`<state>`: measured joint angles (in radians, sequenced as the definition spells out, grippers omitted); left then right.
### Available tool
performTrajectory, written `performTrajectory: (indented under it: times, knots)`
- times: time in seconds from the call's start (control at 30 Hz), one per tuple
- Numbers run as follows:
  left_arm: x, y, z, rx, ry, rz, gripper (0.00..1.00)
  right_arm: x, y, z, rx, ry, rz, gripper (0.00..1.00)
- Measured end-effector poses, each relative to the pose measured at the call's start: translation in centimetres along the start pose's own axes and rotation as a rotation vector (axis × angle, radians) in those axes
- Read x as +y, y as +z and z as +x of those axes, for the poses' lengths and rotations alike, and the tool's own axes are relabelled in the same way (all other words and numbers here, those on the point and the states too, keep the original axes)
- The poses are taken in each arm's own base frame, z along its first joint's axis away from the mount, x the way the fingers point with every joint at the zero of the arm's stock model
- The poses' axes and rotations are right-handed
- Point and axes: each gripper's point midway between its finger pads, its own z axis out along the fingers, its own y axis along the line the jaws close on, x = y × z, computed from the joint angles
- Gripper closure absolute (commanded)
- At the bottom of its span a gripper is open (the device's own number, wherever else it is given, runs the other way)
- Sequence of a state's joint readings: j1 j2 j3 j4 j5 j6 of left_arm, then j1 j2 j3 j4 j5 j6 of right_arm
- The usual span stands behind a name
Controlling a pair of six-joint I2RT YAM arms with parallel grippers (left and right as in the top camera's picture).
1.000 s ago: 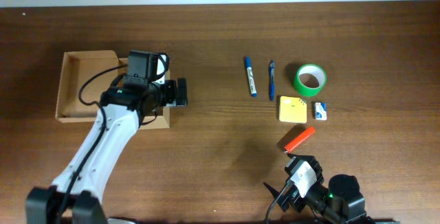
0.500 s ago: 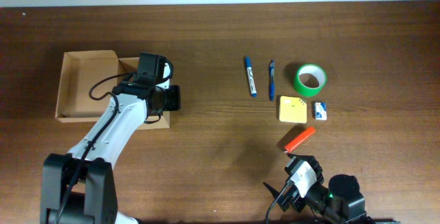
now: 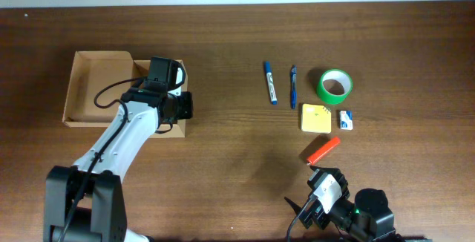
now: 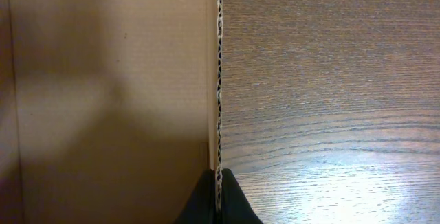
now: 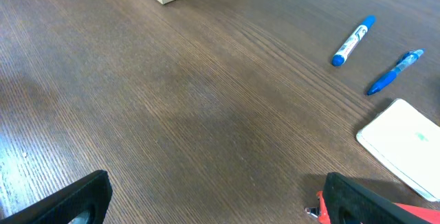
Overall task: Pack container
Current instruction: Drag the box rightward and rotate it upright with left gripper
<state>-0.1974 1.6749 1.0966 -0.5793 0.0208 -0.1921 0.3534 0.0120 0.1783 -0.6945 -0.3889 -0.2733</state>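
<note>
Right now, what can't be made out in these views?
Overhead: the left arm covers the container's right part, so its inside there is hidden.
Left wrist: only the left hand's tips show, shut on the container wall.
Right wrist: the orange item is cut off by the bottom edge.
Overhead: the small white block's print is too small to read.

Dark wood-grain desk (image 3: pixel 237 138); tan box (image 3: pixel 93 75) at left, top open; blue marker (image 3: pixel 269 83) and blue pen (image 3: pixel 293 86) right of centre, side by side, apart, roughly parallel; green tape roll (image 3: pixel 335 85) right of pen, lying flat; yellow pad (image 3: pixel 316 117) near tape, toward front; small white-blue eraser (image 3: pixel 346 119) just beside pad's right edge; orange stick (image 3: pixel 324 150) nearer front, tilted, clear of pad.
</note>
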Motion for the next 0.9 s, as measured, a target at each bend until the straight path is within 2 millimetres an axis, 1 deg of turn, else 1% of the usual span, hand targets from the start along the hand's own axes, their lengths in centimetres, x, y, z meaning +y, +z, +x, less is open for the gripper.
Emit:
performTrajectory:
  times: [0.07, 0.13, 0.27, 0.4, 0.47, 0.53, 0.63, 0.83, 0.9]
  knots:
    - [-0.4, 0.0, 0.1, 0.000, 0.026, 0.001, 0.98, 0.0, 0.0, 0.0, 0.000, 0.001, 0.000, 0.01]
    - [-1.3, 0.0, 0.3, 0.001, 0.072, 0.005, 0.98, 0.0, 0.0, 0.0, 0.000, 0.000, 0.000, 0.01]
    - [-4.9, -0.5, 0.6, 0.000, 0.216, 0.043, 0.98, 0.0, 0.0, 0.0, 0.000, 0.000, 0.000, 0.01]
    - [-9.0, -1.3, 1.2, -0.017, 0.398, 0.090, 0.99, 0.0, 0.0, 0.0, 0.000, 0.000, 0.000, 0.01]
    - [-10.6, -1.5, 2.0, -0.013, 0.506, 0.108, 0.98, 0.0, 0.0, 0.0, 0.000, 0.000, 0.000, 0.01]
    - [-11.7, -1.7, 3.1, 0.004, 0.617, 0.120, 0.98, 0.0, 0.0, 0.0, 0.000, 0.000, 0.000, 0.01]
    - [-12.4, -1.8, 4.5, 0.037, 0.757, 0.129, 0.98, 0.0, 0.0, 0.0, 0.000, 0.000, 0.000, 0.01]
    - [-12.2, -2.2, 7.4, 0.132, 0.999, 0.155, 0.99, 0.0, 0.0, 0.0, 0.000, 0.000, 0.000, 0.01]
    - [-12.5, -2.4, 8.3, 0.155, 1.069, 0.185, 0.98, 0.0, 0.0, 0.0, 0.000, 0.000, 0.000, 0.01]
